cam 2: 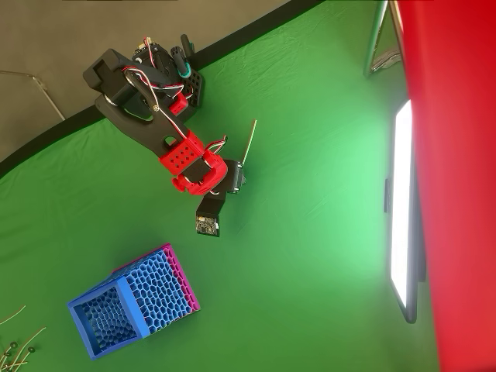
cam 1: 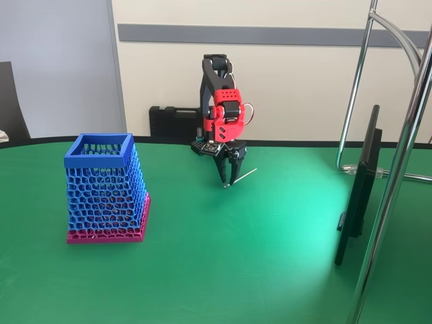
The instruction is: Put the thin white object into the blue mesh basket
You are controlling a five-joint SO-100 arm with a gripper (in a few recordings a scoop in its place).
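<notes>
The thin white object (cam 1: 243, 176) lies low over the green table, slanting away to the right from my gripper; from overhead the thin white object (cam 2: 248, 143) points toward the table's back edge. My gripper (cam 1: 227, 182) points straight down with its fingertips partly open at the stick's near end. In the overhead view my gripper (cam 2: 239, 175) sits under the red wrist. The blue mesh basket (cam 1: 99, 152) stands upright on its magenta base at the left, well apart from the arm. Overhead, the blue mesh basket (cam 2: 108, 314) is at the lower left, its mouth open.
A dark monitor (cam 1: 358, 189) stands edge-on at the right, bright from above (cam 2: 403, 209). Chrome stand tubes (cam 1: 398, 169) rise beside it. A black case (cam 1: 172, 123) sits behind the arm. Several thin sticks (cam 2: 15, 349) lie at the overhead view's lower left corner.
</notes>
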